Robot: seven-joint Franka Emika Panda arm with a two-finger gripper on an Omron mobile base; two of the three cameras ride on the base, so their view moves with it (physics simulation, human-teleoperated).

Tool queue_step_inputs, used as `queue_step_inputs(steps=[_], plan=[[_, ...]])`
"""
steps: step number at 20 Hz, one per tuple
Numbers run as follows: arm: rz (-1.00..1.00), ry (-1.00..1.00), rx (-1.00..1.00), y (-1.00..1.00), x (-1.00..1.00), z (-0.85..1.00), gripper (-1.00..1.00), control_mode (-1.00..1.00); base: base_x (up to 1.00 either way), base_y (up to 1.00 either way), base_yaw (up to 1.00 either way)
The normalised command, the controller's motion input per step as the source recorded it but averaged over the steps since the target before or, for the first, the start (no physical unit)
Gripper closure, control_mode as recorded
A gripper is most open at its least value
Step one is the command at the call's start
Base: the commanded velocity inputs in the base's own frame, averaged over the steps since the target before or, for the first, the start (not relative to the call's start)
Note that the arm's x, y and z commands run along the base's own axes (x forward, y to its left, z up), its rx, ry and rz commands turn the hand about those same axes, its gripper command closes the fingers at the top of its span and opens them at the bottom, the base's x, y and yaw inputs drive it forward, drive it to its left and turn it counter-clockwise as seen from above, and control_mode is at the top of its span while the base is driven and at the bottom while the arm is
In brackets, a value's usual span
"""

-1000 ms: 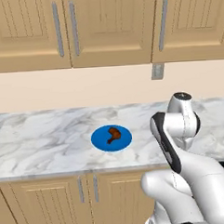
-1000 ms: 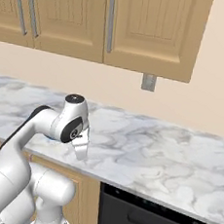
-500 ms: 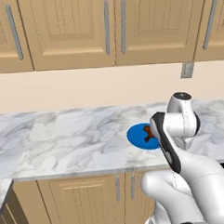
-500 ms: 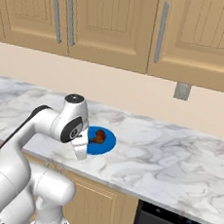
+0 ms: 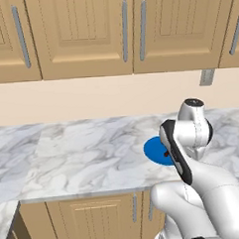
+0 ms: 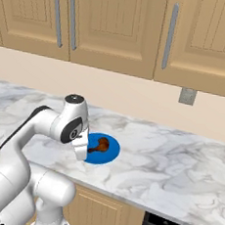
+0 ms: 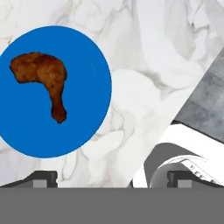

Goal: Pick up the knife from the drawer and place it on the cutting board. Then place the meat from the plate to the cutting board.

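Lower edge of the hand view: gripper (image 7: pixel 111 177) spread to full width, the two dark fingertips (image 7: pixel 43 178) far apart, nothing between them and nothing touched. Just beyond, marble counter (image 7: pixel 144 57) filling the centre and upper right. Upper left of the hand view: blue plate (image 7: pixel 92 87) bearing the meat (image 7: pixel 43 78), a curved brown drumstick lying left of the plate's centre. Right base view, centre: same plate (image 6: pixel 109 154) partly behind the wrist, meat (image 6: pixel 101 144) on it; wall cabinets (image 6: pixel 118 26) across the top. Left base view, right of centre: plate (image 5: pixel 154 150) peeking out beside the arm. Knife, drawer and cutting board beyond what can be told here. Step in hand judged as getting the meat: best done with jaws kept wide and the wrist brought over the plate, then lowered onto the meat.
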Motion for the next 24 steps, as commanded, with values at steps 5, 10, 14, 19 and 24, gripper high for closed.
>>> queue_step_inputs(steps=[5, 10, 14, 19, 24], plan=[[0.00, 0.00, 0.00, 0.01, 0.08, -0.07, -1.00, -1.00, 0.04, 0.01, 0.00], [0.16, 0.00, 0.00, -0.09, 0.54, -0.32, -1.00, -1.00, 0.00, 0.00, 0.00], [0.18, 0.01, 0.00, -0.16, 0.54, -0.24, -1.00, -1.00, 0.00, 0.00, 0.00], [0.08, 0.12, 0.00, -0.06, 0.38, -0.07, -1.00, -1.00, 0.00, 0.00, 0.00], [0.01, 0.12, 0.00, 0.00, 0.30, -0.03, -1.00, -1.00, 0.00, 0.00, 0.00]])
